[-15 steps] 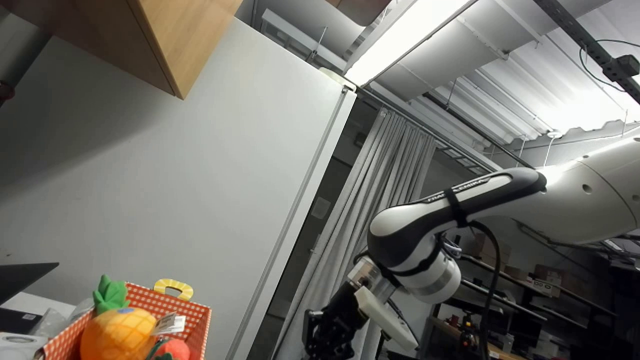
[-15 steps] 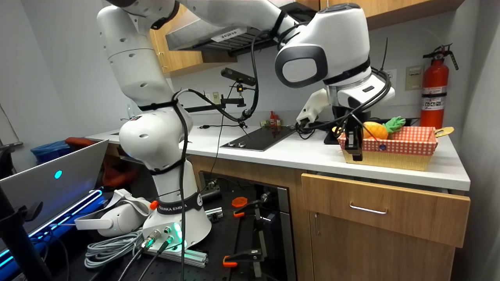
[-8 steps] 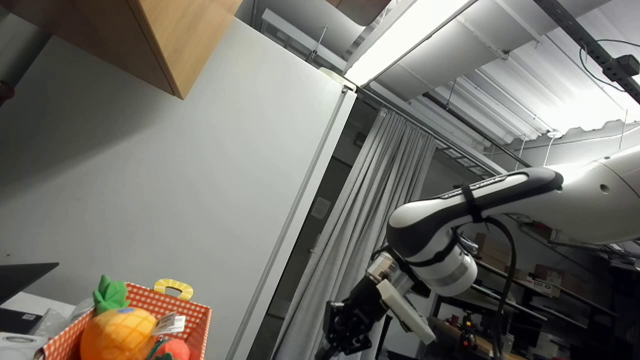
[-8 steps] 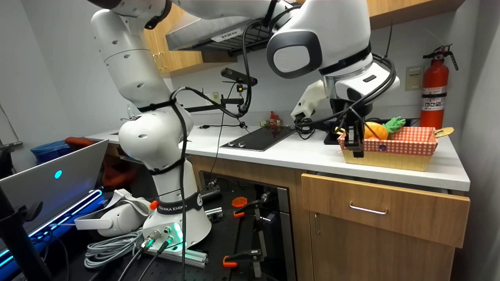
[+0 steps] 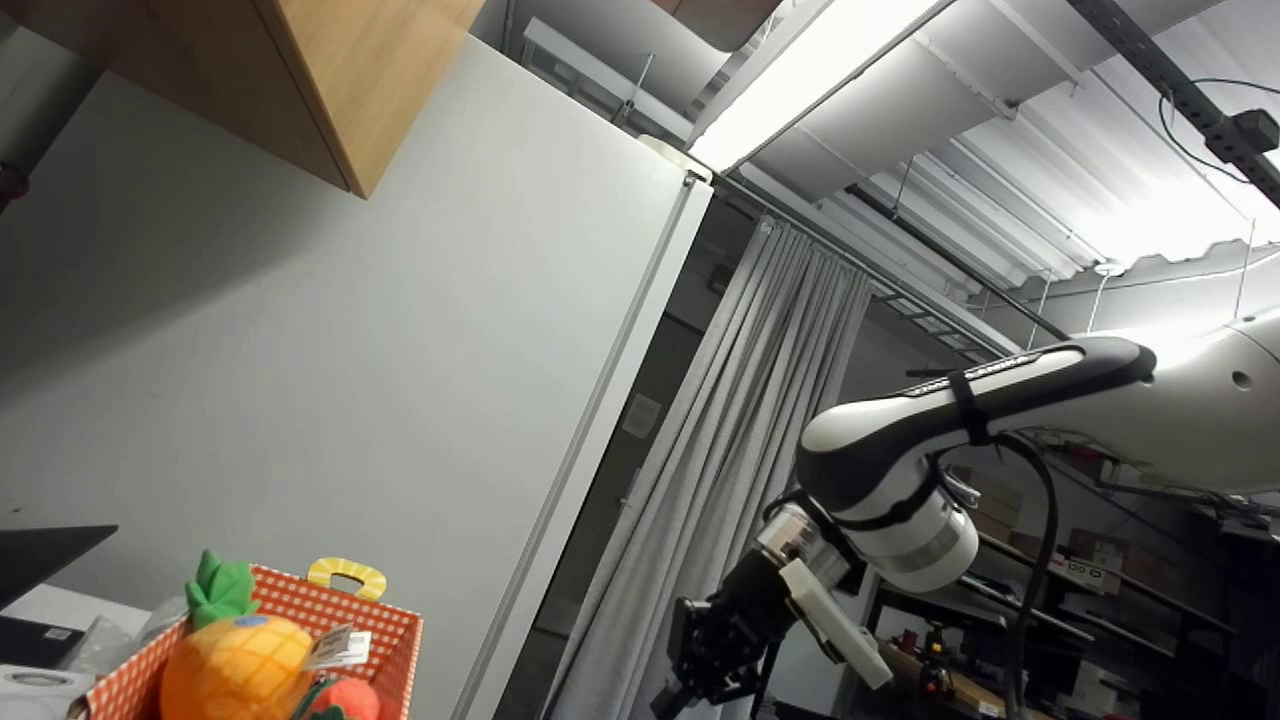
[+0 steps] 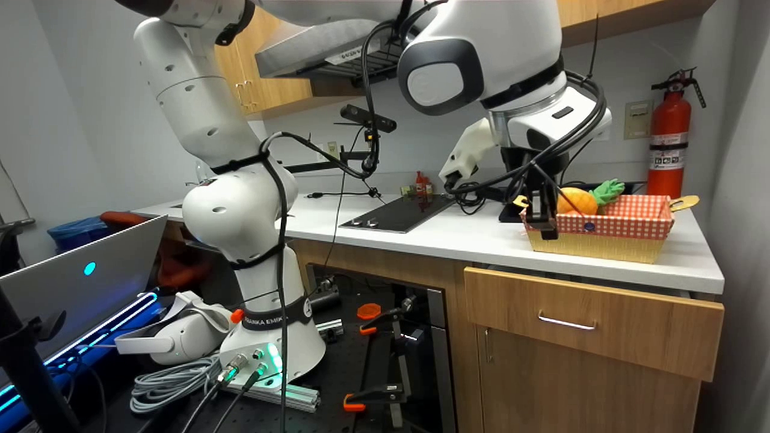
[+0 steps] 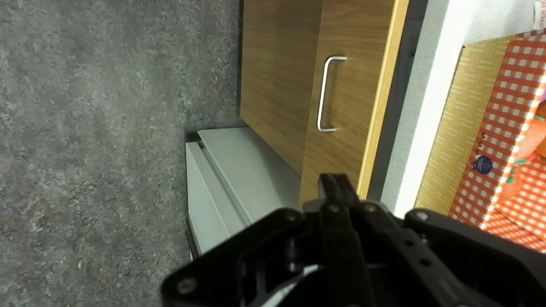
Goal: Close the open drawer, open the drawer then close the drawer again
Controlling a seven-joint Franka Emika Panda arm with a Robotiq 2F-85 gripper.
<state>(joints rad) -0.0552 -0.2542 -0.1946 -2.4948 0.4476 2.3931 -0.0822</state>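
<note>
We note the drawer partly open: in an exterior view its wooden front stands forward of the cabinet door below, under the white countertop; in the wrist view a dark strip of interior shows between the front's pale top edge and the countertop. We find the gripper closed, its two black fingers side by side and in contact. It hangs from the arm, pointing down, above the drawer and apart from it. In the wrist view we see the fingertips overlap the drawer front near its top edge, the metal handle lying farther up that view, well apart from them. In an exterior view the gripper is in front of the left end, as seen there, of a basket with a red-and-white checked lining; whether the two touch, we cannot tell. The basket rests on the countertop, above the drawer. Inside it we log an orange toy pineapple with green leaves and, beside that, a red item cut off at the lower edge, kind unclear. We also record a black cooktop set in the countertop, well apart from the basket, and a red fire extinguisher behind the basket, its lower end hidden.
</note>
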